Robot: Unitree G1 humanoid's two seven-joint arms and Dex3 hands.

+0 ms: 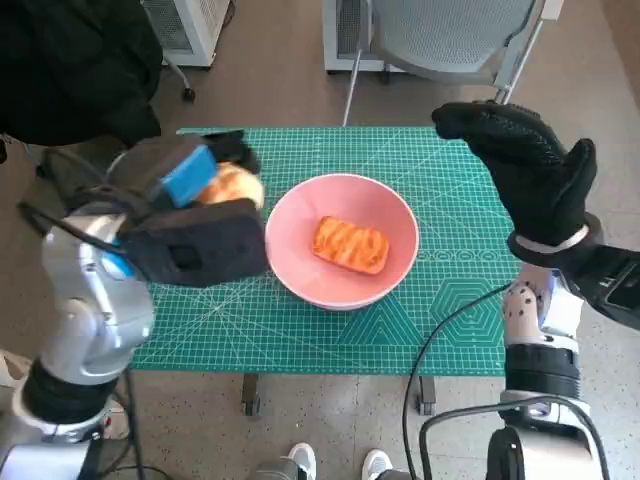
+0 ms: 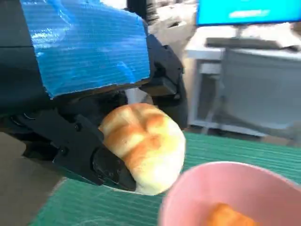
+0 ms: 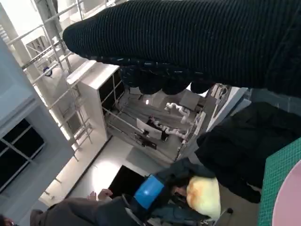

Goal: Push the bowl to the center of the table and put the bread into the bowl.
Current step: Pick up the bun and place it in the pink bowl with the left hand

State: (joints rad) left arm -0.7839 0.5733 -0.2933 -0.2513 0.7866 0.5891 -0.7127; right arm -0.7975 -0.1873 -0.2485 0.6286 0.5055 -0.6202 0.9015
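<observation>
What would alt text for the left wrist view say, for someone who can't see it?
The blue-taped left hand grips a pale golden bread roll just beside the rim of a pink bowl, above the green mat. An orange piece of bread already lies in the bowl.

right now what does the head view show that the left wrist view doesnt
Only the head view shows the gloved right hand raised with nothing in it, the whole green mat, the chair legs behind the table, and the flat orange pastry lying fully visible in the bowl.

Only the left wrist view shows a blurred desk and monitor in the background.

Both show the left hand holding the round bread roll beside the pink bowl, not yet over it.
</observation>
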